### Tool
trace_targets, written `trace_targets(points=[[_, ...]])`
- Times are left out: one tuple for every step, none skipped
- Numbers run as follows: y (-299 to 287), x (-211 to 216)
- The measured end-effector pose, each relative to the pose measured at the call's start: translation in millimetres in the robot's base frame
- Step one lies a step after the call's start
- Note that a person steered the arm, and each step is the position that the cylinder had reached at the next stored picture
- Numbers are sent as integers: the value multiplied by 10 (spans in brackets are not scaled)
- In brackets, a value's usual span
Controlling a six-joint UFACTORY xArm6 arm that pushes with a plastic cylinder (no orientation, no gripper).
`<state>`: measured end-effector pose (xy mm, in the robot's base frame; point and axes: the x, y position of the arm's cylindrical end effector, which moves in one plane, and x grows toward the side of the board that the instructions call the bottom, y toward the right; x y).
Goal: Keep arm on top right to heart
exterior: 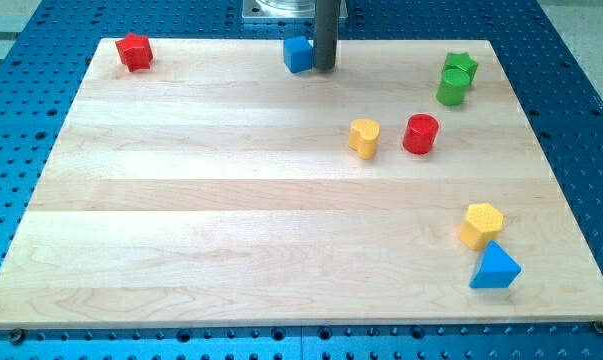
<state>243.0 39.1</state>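
You'll find one yellow heart (364, 137) right of the worktop (231, 220) centre, a red cylinder (420, 133) just beside it. My tip (324, 68) rests at the far edge, touching one blue cube (298, 54); no fingers exist here. Count two green blocks (456, 78) near the far-right corner, one red star (134, 51) far-left, one yellow hexagon (480, 224) and one blue triangle (494, 267) near-right.

Pale wood-grain counter (231, 200). Red star (134, 51), blue cube (298, 54), green star (461, 64), green cylinder (452, 87), yellow heart (363, 137), red cylinder (420, 134), yellow hexagon (480, 224), blue triangle (495, 267).
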Motion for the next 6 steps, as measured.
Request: trace_targets(points=[[0,-24],[1,-155],[25,-156],[305,-156],[452,-156],[453,-156]])
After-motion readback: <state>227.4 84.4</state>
